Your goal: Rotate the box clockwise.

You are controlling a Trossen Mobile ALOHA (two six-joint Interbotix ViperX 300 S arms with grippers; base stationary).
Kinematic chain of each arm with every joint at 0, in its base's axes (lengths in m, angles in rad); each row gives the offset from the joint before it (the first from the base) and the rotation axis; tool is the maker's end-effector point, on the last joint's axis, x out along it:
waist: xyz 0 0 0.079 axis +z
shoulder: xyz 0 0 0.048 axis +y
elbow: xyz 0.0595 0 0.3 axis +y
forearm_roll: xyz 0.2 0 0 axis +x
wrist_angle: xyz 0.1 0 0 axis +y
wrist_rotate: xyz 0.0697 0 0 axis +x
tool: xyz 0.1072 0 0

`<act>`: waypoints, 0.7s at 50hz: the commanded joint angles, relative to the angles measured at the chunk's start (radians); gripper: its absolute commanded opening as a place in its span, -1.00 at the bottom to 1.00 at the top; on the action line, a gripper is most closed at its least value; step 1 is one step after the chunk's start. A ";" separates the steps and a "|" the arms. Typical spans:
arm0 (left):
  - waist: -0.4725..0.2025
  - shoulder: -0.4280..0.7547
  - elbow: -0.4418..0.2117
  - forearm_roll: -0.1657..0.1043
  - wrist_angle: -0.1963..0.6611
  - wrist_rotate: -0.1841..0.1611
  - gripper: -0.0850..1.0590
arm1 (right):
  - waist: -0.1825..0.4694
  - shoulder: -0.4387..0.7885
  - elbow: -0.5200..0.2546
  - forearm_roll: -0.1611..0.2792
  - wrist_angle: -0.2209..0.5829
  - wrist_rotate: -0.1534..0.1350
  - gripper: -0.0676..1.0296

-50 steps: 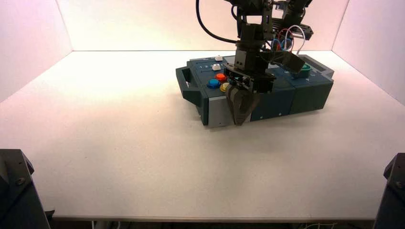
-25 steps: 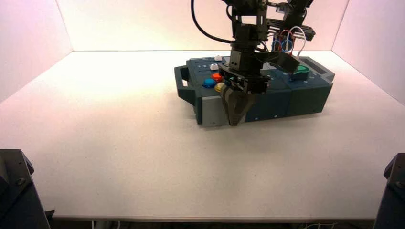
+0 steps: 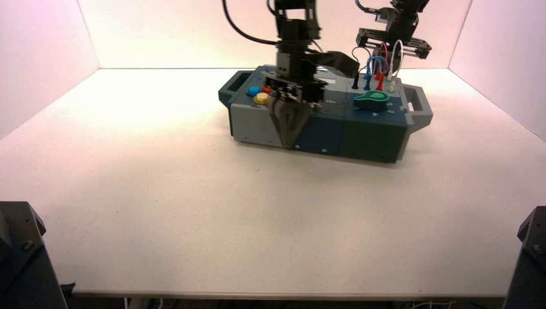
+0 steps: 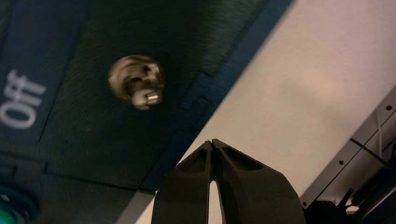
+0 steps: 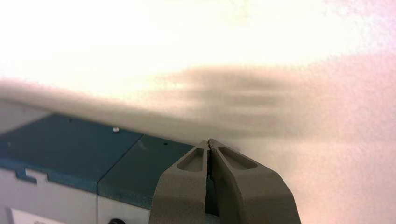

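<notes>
The box (image 3: 360, 132), dark blue-grey with a handle at each end, lies at the far middle-right of the table. Its long front face runs almost straight across the high view. Blue (image 3: 253, 91) and yellow (image 3: 261, 98) buttons sit at its left end, a green knob (image 3: 372, 98) and looping wires (image 3: 376, 64) at its right. My left gripper (image 3: 286, 136) is shut, pointing down against the front face left of centre. In the left wrist view the gripper (image 4: 212, 141) is at the box's edge (image 4: 93, 140), near a metal toggle switch (image 4: 137, 86). My right gripper (image 3: 391, 51) is shut behind the far right end; the right wrist view shows it (image 5: 208, 141) over the box's side (image 5: 70, 144).
The white table (image 3: 193, 212) is walled by pale panels at the left, back and right. Two dark arm bases (image 3: 19, 257) stand at the near corners. The lettering "Off" (image 4: 21, 105) shows beside the toggle switch.
The box has turned clockwise: its left end swung away from me and its right end came nearer. My left gripper moved left and farther back with the front face.
</notes>
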 commanded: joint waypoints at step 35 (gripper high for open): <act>0.179 -0.048 -0.026 0.032 -0.069 -0.002 -0.91 | 0.087 -0.115 0.164 0.008 0.023 -0.002 -0.92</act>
